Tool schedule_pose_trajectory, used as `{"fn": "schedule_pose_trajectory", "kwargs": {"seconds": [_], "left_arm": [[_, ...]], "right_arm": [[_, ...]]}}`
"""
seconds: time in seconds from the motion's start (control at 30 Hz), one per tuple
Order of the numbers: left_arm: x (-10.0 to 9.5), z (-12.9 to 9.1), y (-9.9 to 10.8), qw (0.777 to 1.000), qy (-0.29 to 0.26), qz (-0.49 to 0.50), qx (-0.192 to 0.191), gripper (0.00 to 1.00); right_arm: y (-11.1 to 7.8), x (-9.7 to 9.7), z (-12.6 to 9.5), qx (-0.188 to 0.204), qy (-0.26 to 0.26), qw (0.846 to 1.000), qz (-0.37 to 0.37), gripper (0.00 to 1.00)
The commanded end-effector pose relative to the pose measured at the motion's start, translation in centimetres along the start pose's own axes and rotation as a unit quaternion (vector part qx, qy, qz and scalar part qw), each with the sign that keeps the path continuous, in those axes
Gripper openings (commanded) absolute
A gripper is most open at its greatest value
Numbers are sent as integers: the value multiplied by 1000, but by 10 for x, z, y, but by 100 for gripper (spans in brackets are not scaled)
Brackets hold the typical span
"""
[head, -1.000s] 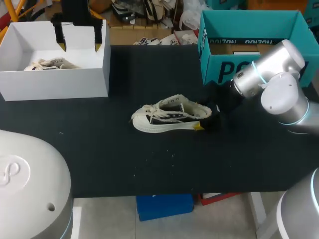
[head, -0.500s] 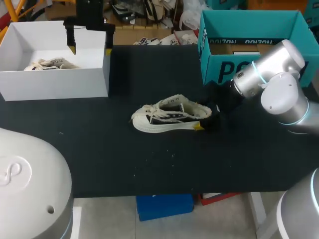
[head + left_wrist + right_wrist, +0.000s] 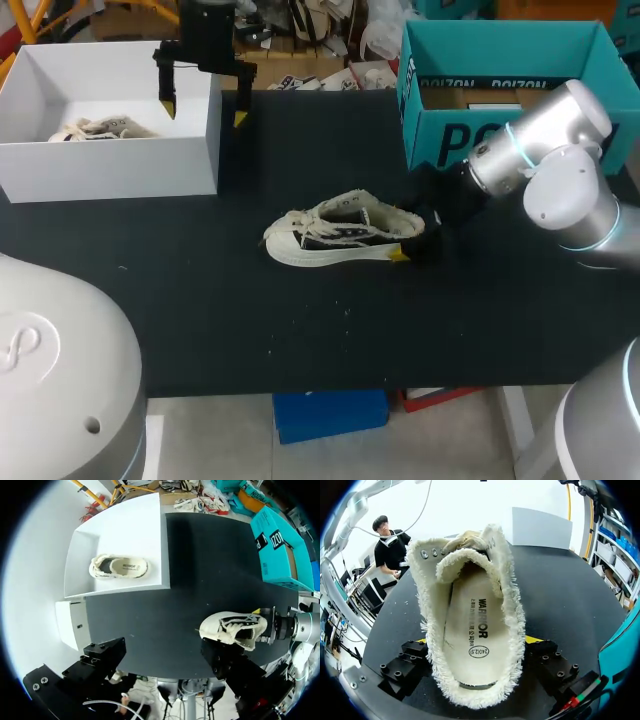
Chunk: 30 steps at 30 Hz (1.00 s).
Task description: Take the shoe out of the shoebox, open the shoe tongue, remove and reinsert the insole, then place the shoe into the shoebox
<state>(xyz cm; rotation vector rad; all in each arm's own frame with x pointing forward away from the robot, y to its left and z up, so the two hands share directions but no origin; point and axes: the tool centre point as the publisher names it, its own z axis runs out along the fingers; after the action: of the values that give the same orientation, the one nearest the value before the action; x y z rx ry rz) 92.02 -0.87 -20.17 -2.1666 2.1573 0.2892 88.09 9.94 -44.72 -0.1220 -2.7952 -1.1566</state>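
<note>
Our grey, rounded left arm (image 3: 60, 370) fills the near left corner. Our black left tool (image 3: 203, 113) hangs above the far side of the black worktop (image 3: 300, 340), its fingers (image 3: 167, 100) pointing straight down and spread wide with nothing between them. Our silver right arm (image 3: 560, 170) bends in from the right edge with its wrist low. Our right tool (image 3: 412, 248) lies close to the worktop, its yellow-tipped fingers pressing from both sides on the heel of the cream frayed canvas shoe (image 3: 335, 235).
</note>
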Motion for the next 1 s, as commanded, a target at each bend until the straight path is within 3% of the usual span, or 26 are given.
{"fn": "schedule_pose_trajectory", "kwargs": {"seconds": [0.03, 0.3, 0.47, 0.9, 1.0], "left_arm": [[25, 7, -7, 1000, -7, 4, -22, 100], [74, 22, 0, 998, -26, 3, -56, 100], [99, 22, 8, 997, -45, 6, -55, 100], [100, 21, 9, 998, -43, 7, -51, 100], [91, 12, 6, 998, -56, -3, 3, 100]], "right_arm": [[-3, 0, 5, 1, -1, 1000, 1, 0], [-3, 0, 5, 1, -1, 1000, 1, 0], [-3, 0, 5, 1, -1, 1000, 1, 0], [-3, 0, 5, 1, -1, 1000, 1, 0], [-3, 0, 5, 1, -1, 1000, 1, 0]]}}
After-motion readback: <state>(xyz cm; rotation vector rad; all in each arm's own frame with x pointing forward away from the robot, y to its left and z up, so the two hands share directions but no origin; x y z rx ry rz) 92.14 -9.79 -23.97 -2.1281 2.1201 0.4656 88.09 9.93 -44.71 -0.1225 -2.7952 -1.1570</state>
